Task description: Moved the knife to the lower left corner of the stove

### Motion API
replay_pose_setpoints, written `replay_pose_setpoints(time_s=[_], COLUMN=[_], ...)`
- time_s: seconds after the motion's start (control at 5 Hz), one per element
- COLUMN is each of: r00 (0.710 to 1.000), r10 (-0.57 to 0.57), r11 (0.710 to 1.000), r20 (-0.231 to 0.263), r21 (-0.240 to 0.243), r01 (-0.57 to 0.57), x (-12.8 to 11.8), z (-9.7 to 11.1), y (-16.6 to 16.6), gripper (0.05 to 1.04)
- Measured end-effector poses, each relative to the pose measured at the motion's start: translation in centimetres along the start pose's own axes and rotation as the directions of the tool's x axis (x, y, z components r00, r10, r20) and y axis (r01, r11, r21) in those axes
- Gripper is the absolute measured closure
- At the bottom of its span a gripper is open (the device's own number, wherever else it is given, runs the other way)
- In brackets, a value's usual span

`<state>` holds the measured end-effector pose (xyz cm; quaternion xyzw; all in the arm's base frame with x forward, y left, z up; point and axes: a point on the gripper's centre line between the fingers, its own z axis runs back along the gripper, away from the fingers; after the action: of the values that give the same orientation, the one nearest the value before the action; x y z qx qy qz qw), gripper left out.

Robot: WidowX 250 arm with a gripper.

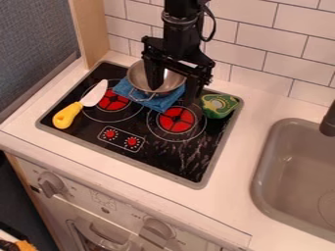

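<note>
A smooth, yellow-handled knife (79, 104) lies on the glossy stove (157, 158); the gripper (173, 95) points downward by the rounded metal pot (136, 77), fingers spread.

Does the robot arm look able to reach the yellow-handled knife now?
Probably yes: the knife lies uncovered on the stove, and the gripper is open, but it should clear the pot first.

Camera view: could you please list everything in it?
knife: one, yellow and white, stove's left
pot: one, silver, on cloth
cloth: one, blue, stove's rear
toy: one, green, stove's rear right
stove: one, black, on counter
sink: one, grey, right
faucet: one, black, right edge
counter: one, white, around stove
wall: one, white, behind
post: one, tan, upper left
front knobs: two, grey, below counter
orange object: one, orange, bottom left
gripper: one, black, above stove
arm: one, black, top edge
</note>
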<state>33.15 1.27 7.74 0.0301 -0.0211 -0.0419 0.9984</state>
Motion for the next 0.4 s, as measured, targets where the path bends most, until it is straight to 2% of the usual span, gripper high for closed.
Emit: replay_pose_setpoints(time_s=[0.2, 0.4], r00=[1.0, 0.995], r10=[-0.002, 0.07], r11=[1.0, 0.997], r20=[-0.027, -0.069], r21=[-0.005, -0.023], r01=[0.002, -0.072], x=[-0.3, -2.3], z=[-0.8, -1.8], y=[-0.1, 3.0], gripper=[0.082, 0.082])
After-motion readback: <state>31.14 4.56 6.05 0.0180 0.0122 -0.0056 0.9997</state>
